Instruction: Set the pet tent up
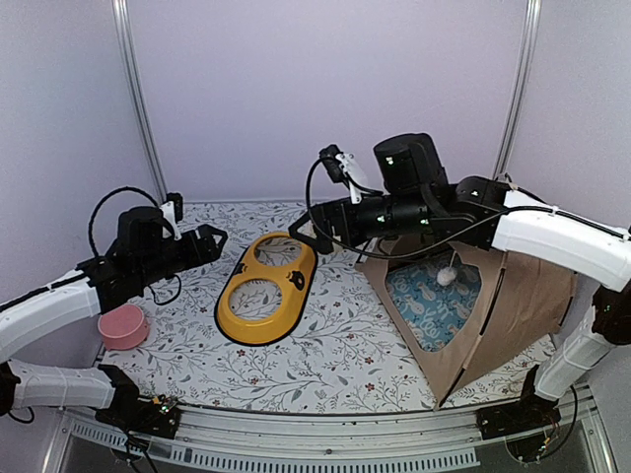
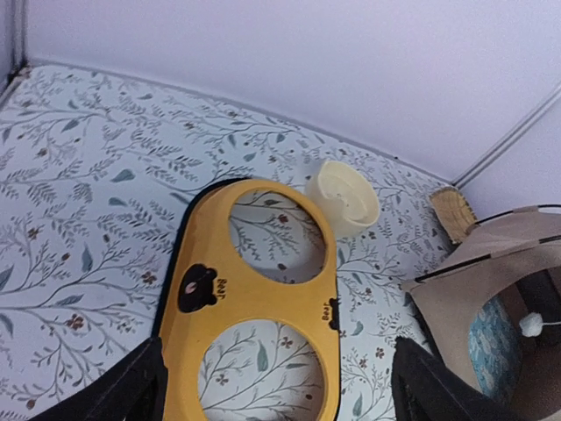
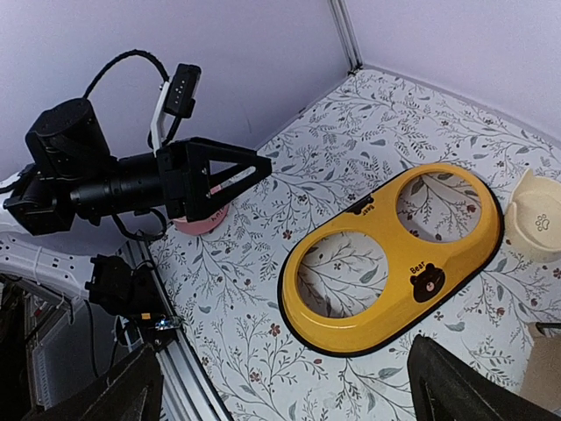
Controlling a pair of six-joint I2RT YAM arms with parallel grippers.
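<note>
Our left fingers stand wide apart with nothing between them. Through the gap we see the yellow bowl tray lying flat on the floral table cover. Our right fingers are spread just as wide, also empty, above the same tray.

From above, the left gripper hovers left of the tray, with a pink bowl nearer the table's front edge. The right gripper points leftward at the tray's far end.

The pet tent stands on the right side of the table, its opening facing the tray. The right gripper is turned away from it: the arm passes over the tent's top and the fingers are clear of the fabric. Inside the tent we see a light blue patterned mat, and a white pom-pom hangs in the opening. The left gripper is well apart from the tent, with the tray between them.

In the left wrist view the tent sits at the right edge, beyond the right-hand finger. A cream bowl lies near the tray's far end.
</note>
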